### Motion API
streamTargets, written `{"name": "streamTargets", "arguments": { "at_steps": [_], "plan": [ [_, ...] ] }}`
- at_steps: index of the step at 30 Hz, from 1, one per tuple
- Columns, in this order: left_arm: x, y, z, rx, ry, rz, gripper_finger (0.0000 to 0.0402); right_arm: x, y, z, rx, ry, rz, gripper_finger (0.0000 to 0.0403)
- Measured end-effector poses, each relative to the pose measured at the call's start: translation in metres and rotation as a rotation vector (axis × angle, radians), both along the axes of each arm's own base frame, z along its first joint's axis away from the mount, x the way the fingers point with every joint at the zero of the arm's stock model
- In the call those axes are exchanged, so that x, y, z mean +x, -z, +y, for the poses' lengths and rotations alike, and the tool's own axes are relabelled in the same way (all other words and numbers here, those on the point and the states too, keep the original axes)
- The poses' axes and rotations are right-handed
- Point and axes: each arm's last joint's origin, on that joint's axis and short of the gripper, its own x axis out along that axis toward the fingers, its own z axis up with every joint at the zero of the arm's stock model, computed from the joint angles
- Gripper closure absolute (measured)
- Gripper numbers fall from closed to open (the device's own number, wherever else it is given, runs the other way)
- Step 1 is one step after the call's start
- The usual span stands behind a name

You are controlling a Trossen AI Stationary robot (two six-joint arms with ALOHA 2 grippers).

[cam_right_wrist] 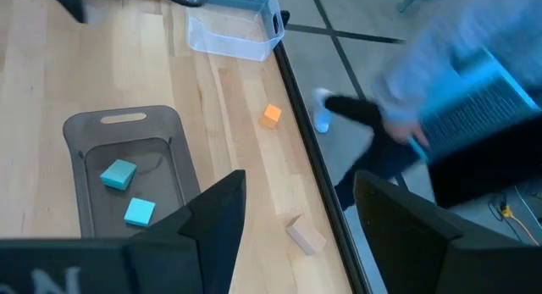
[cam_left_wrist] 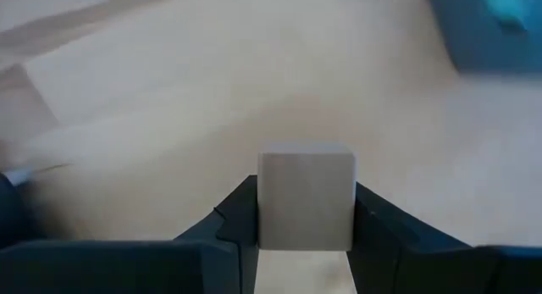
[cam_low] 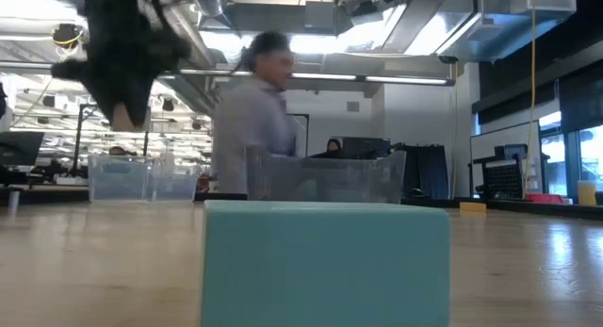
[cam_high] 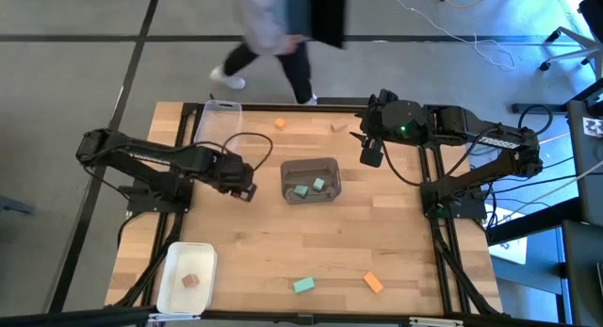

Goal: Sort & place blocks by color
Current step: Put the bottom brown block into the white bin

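Right now the left gripper (cam_left_wrist: 305,243) is clamped on a tan block (cam_left_wrist: 306,196), which sits squarely between its two dark fingers and is carried above the bare wood of the table (cam_high: 377,233), just to the left of the grey bin (cam_high: 311,181) in the middle. Judging by colour, that block belongs in the white bin (cam_high: 186,278) at the near left corner, where one tan block (cam_high: 191,281) already lies.

The grey bin holds two teal blocks (cam_high: 310,188) side by side on its floor. So the sorting is partly done: three blocks binned and a fourth in hand.

The clear bin (cam_high: 219,120) at the far left edge looks empty as far as I can see, and nothing orange has been put away yet. One orange block (cam_high: 280,124) lies loose near the far edge, and a second orange block (cam_high: 373,283) lies near the front with a loose teal block (cam_high: 302,286) beside it. Another tan block (cam_right_wrist: 305,237) rests close to the far edge.

The right gripper (cam_right_wrist: 292,235) hangs over that far side with its jaws spread and nothing between them. A person (cam_high: 273,30) is walking past behind the table.
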Motion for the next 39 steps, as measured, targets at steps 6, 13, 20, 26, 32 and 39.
{"name": "streamTargets", "arguments": {
  "at_steps": [6,13,20,26,32,39],
  "plan": [
    [-0.003,-0.028,-0.048,-0.061,0.287,-0.045,0.0282,0.0,0.0,0.0,-0.001,0.0,0.0,0.0182],
    [-0.032,-0.042,-0.116,-0.266,0.432,-0.028,0.0282,0.0,0.0,0.0,0.017,0.015,-0.011,0.0182],
    [-0.074,-0.04,-0.168,-0.395,0.345,0.049,0.0282,0.0,0.0,0.0,0.017,0.014,-0.012,0.0182],
    [-0.094,-0.021,-0.204,-0.392,0.281,0.142,0.0282,0.001,0.001,0.002,0.073,-0.062,-0.012,0.0182],
    [-0.09,0.003,-0.225,-0.321,0.229,0.129,0.0282,0.002,0.001,0.007,0.182,-0.196,-0.017,0.0182],
    [-0.081,0.021,-0.231,-0.245,0.202,0.133,0.0282,0.003,0.002,0.012,0.296,-0.337,-0.022,0.0182]
  ]
}}
